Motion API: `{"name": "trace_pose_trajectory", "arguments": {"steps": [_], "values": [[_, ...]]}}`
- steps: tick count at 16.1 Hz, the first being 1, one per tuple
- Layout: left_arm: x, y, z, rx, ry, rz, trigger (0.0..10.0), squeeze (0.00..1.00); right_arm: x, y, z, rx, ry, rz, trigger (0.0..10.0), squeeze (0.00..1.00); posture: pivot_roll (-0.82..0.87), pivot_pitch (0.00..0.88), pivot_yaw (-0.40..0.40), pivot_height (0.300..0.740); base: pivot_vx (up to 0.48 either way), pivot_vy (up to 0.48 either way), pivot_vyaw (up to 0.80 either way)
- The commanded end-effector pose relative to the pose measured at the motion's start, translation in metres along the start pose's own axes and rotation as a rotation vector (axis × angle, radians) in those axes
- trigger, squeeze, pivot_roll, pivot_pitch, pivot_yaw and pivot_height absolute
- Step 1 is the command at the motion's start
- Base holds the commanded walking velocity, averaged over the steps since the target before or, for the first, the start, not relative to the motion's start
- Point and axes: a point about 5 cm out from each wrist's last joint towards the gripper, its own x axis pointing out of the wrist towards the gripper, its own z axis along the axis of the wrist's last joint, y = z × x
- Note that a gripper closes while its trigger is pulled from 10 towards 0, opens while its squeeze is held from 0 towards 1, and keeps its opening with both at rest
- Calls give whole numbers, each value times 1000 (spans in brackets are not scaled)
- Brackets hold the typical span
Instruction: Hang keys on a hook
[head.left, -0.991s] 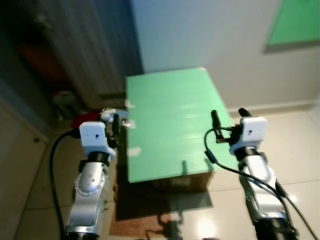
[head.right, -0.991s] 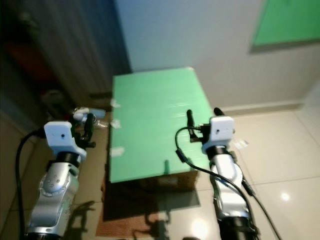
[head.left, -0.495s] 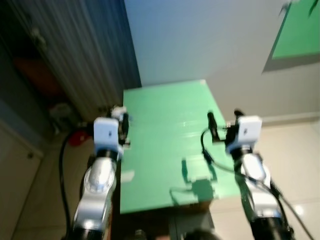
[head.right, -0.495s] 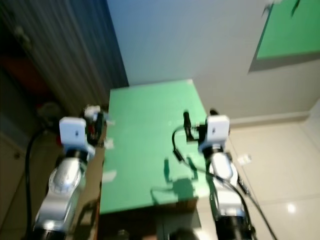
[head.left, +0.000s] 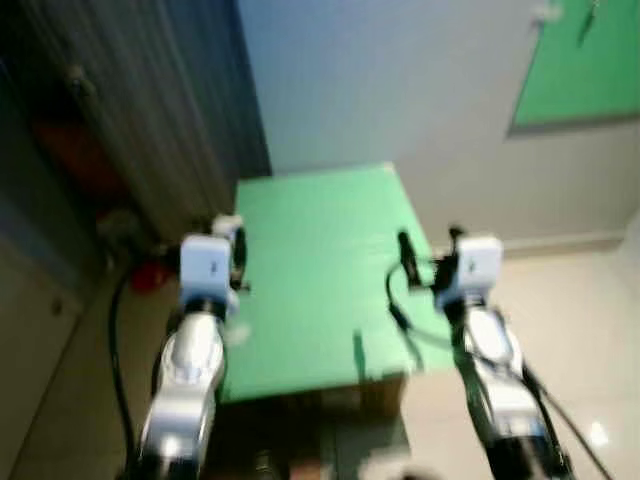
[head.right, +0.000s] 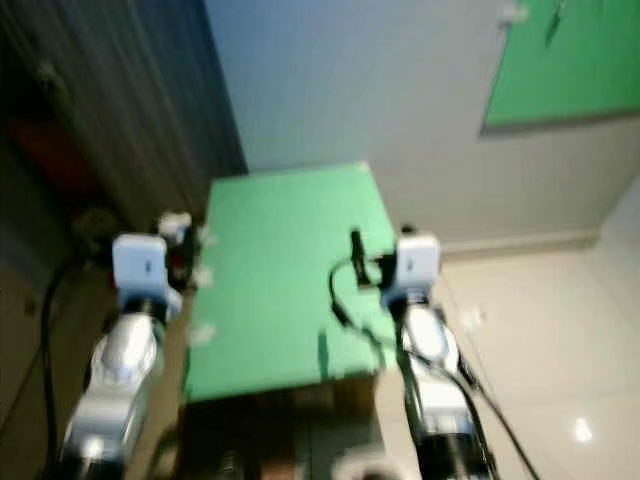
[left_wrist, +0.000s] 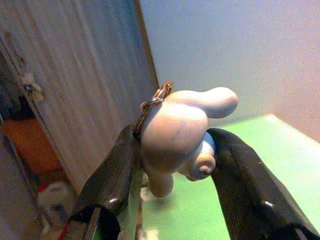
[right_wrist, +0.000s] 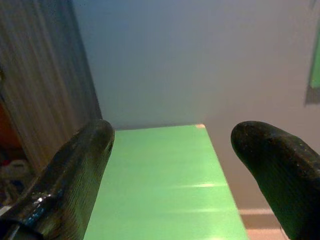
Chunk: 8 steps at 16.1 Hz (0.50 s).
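Note:
My left gripper (left_wrist: 172, 150) is shut on a white rounded figurine key charm (left_wrist: 177, 132) with a metal ring (left_wrist: 156, 97) at its top. In the head views that left gripper (head.left: 228, 248) is held over the left edge of a green-topped box (head.left: 315, 265). My right gripper (head.left: 428, 250) stands open over the box's right side, with nothing between its fingers (right_wrist: 75, 175). A green board (head.left: 575, 65) hangs on the wall at the upper right, with small items (head.left: 545, 12) blurred at its top edge.
A dark ribbed cabinet or door (head.left: 130, 110) stands at the left, with a red object (head.left: 148, 275) on the floor beside it. A pale wall (head.left: 380, 80) is behind the box. Shiny tiled floor (head.left: 580, 320) lies to the right.
The camera has moved closer and tilted up, so the box and the wall board have shifted in view. Both arms have moved; the left still holds the charm.

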Motion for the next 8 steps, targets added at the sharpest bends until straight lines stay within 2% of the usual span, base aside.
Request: {"name": "trace_pose_trajectory", "arguments": {"steps": [1, 8], "values": [[4, -3, 4, 5, -10, 2, 0, 0, -3, -5, -4, 4, 19, -19, 10000, 0, -164, 44, 127, 740, 0, -472, 0], [5, -6, 2, 17, 10, 23, 0, 0, -8, -5, -6, 6, 28, -20, 10000, 0, -173, 51, 132, 740, 0, -469, 0]]}}
